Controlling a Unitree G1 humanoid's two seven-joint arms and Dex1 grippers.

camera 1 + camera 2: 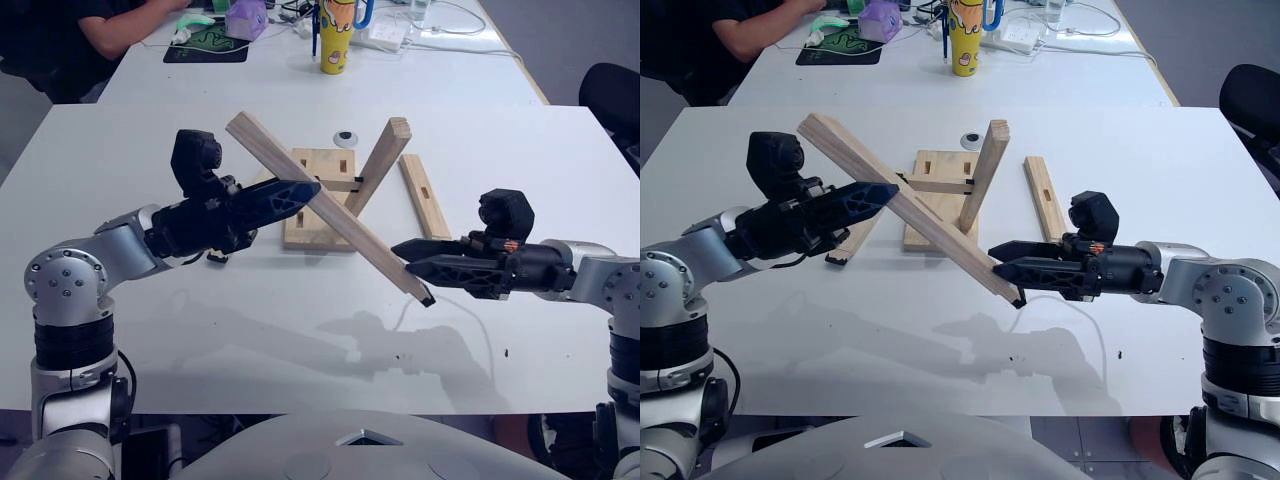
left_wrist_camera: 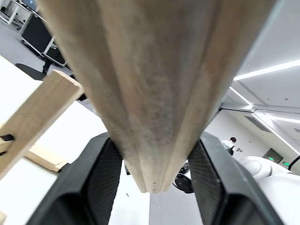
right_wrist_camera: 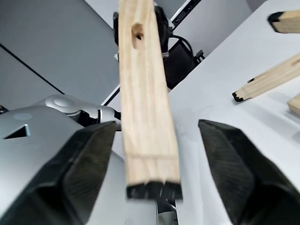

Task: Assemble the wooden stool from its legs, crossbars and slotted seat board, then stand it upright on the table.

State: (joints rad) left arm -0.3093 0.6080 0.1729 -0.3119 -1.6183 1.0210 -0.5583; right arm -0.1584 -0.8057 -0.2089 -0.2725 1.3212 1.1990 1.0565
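Wooden and long, one stool leg (image 1: 345, 222) hangs slantwise in the air above the white desk (image 1: 500, 150). Its upper end rises past the left arm and its black-tipped lower end points toward the right arm. The left jaws are clamped on it at about mid-length, one on each flank, as the left wrist view shows. That central hold probably keeps the stick balanced rather than drooping.

The right jaws stand open on either side of the lower end, with a clear gap to the wood on both sides in the right wrist view. They have just let go of that end, so that the left arm alone holds the leg.

Under the raised leg the slotted seat board (image 1: 318, 162) lies flat on the desk. A second leg (image 1: 382, 160) stands in it, leaning, with a short crossbar (image 1: 342, 185) at its side. A third leg (image 1: 424, 195) lies flat just beside the board. Another black-tipped stick (image 1: 855, 240) rests on the desk, partly hidden under the left arm. By this layout the stool is only begun, and most joints are not yet made.
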